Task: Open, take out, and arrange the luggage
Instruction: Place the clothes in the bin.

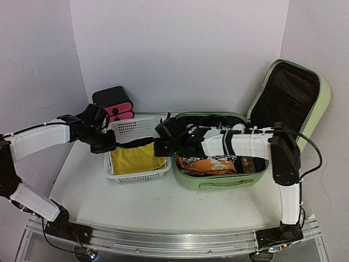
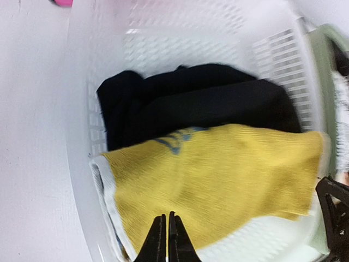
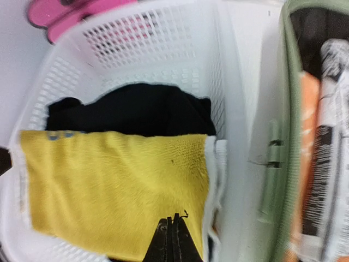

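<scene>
The light-green luggage [image 1: 223,183] lies open at the right, its lid [image 1: 294,93] standing up with the black lining showing. Orange and black-and-white clothes [image 1: 215,164] lie in its base. A white perforated basket [image 1: 136,177] to its left holds a yellow garment [image 1: 135,158] over a black garment [image 3: 136,112]. My left gripper [image 1: 106,144] is shut and empty just above the yellow garment [image 2: 218,174], at the basket's left side. My right gripper [image 1: 162,146] is shut and empty above the yellow garment's right edge [image 3: 114,180], beside the luggage wall [image 3: 272,164].
A small black drawer box with pink fronts [image 1: 113,101] stands behind the basket by the back wall. White walls close in at the left, back and right. The right arm reaches across the luggage base. Bare table [image 1: 163,204] lies in front of the basket and luggage.
</scene>
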Tool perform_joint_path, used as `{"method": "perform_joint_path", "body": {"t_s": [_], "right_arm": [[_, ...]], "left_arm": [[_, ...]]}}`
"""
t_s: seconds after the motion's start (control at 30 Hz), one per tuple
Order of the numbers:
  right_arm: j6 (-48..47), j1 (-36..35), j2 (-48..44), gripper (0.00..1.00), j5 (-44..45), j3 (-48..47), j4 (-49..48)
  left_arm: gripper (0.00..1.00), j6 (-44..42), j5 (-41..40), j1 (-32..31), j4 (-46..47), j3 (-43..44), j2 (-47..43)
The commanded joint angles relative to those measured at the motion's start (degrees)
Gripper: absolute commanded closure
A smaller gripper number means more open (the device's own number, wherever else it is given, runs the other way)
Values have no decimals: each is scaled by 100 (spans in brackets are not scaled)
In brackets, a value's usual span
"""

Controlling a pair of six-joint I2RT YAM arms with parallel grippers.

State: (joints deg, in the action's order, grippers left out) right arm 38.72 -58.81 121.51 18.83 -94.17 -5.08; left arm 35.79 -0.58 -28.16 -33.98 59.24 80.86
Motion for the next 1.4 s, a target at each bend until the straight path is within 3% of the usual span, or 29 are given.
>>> {"method": "perform_joint_path", "body": {"t_s": [0.0,0.1,0.17,0.23,0.27,0.3,0.37,0.43,0.5,0.53,0.63,0.97,1.2,1.37], "right_arm": [[-918,13,-1506,98,94,758,-920],[-1125,16,-2050,96,494,1306,-985],[-1187,15,-2369,94,729,1616,-1001],[-1202,17,-2644,90,978,1915,-1012],[-1189,13,-2759,89,1092,2047,-1019],[-1175,17,-2858,88,1209,2192,-1033],[-1079,18,-2997,87,1456,2472,-1039],[-917,23,-3132,76,1618,2674,-1039],[-748,23,-3282,57,1759,2864,-1043],[-683,19,-3373,36,1839,2948,-1054],[-569,26,-3519,5,2033,3144,-1065],[-571,160,-3520,2,1938,3260,-1065],[-533,855,-3839,2,846,3712,-1281],[-617,1647,-4336,2,-13,4212,-1411]], "left_arm": [[93,-493,559,-10,155,287,-668],[88,-615,561,-7,154,286,-1078],[79,-690,499,-5,154,229,-1343],[29,-736,504,-5,129,211,-1543],[11,-679,483,-1,41,234,-1620],[2,-626,460,0,-35,272,-1691],[1,-505,381,-1,-147,304,-1843],[1,-531,398,4,-178,287,-1979],[1,-593,447,7,-184,278,-2067],[1,-660,521,12,-189,287,-2113],[0,-623,553,12,-165,196,-2324],[1,-833,1464,-1,145,1,-2446],[1,-656,2195,-44,952,-137,-2322],[1,-420,2048,-284,1298,-134,-1984]]}}
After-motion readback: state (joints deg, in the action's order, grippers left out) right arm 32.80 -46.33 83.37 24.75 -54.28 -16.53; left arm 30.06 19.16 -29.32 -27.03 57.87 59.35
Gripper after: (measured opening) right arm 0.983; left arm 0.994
